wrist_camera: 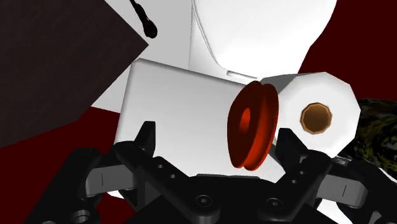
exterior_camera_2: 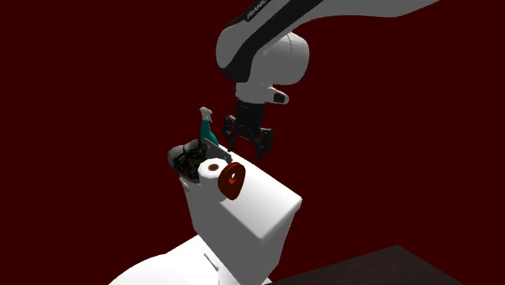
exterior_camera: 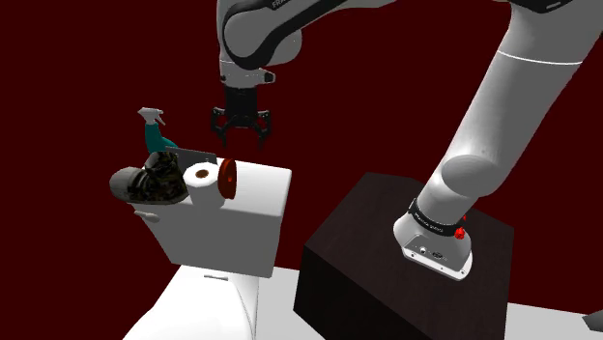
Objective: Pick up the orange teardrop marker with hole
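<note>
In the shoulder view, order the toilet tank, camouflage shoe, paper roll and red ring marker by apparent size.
1. toilet tank
2. camouflage shoe
3. paper roll
4. red ring marker, about the roll's height but narrower

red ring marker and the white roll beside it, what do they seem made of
The marker looks like smooth, slightly glossy plastic: even orange-red with soft highlights on its rounded rim, though rubber is possible. The roll looks like matte white paper around a brown, cardboard-like core, but it is drawn plain.
</note>
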